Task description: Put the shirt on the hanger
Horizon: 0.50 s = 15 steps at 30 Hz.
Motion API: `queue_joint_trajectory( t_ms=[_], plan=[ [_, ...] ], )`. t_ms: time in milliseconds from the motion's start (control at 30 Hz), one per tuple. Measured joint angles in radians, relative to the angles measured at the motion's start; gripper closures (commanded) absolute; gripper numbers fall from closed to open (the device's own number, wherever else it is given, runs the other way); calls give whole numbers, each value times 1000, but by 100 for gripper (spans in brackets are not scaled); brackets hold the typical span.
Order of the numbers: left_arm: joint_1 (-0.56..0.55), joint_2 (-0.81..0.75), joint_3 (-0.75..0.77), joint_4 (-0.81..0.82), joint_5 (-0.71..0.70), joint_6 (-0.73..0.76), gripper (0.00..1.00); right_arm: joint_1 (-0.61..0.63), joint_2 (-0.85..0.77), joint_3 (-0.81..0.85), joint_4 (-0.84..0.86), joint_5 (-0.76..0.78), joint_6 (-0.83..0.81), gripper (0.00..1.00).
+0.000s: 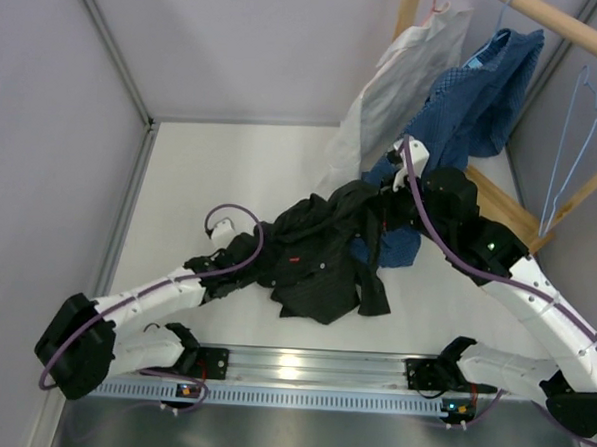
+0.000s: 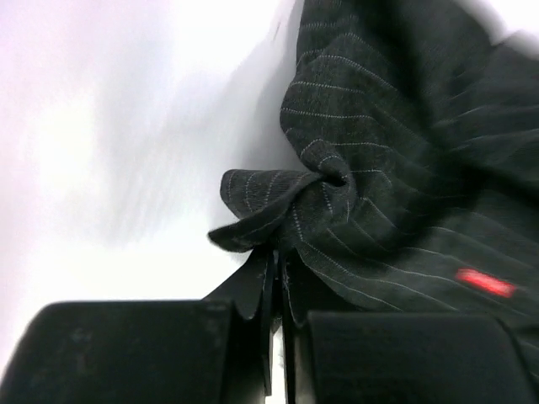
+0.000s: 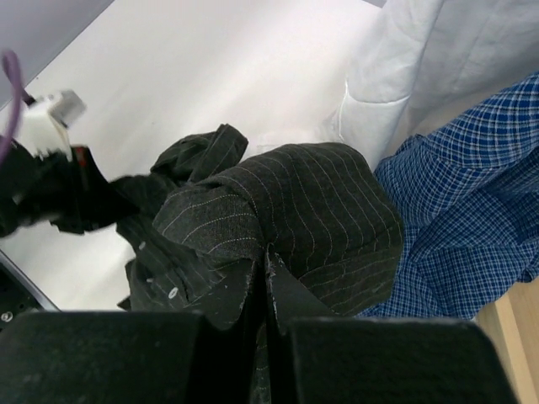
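Observation:
The black pinstriped shirt [image 1: 322, 255] lies bunched on the white table between the two arms. My left gripper [image 1: 248, 266] is shut on a fold at the shirt's left edge [image 2: 278, 220]; a small red label [image 2: 485, 282] shows on the cloth. My right gripper [image 1: 384, 210] is shut on the shirt's upper right part [image 3: 286, 215], holding it high above the table; small buttons [image 3: 173, 293] show there. The light-blue wire hanger [image 1: 573, 148] hangs empty from the wooden rail at the far right, apart from both grippers.
A white shirt [image 1: 401, 84] and a blue checked shirt [image 1: 475, 98] hang from the wooden rack [image 1: 564, 27] at the back right; the blue one drapes to the table beside the black shirt [image 3: 472, 202]. Grey walls close in left and right.

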Motion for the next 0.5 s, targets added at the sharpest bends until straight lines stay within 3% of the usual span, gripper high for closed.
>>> queue_joint_trajectory(
  t_ms=[167,433,500],
  plan=[
    [108,-129,251,-149,-67,206,100,0,-57,-62,8,-13,36,100],
    [137,-34,1054,-304,-208,601,100,-2,-109,-251,109,-180,150,100],
    [138,25,1217,-317,-218,689,100,-2,-122,-296,135,-226,186,89]
  ],
)
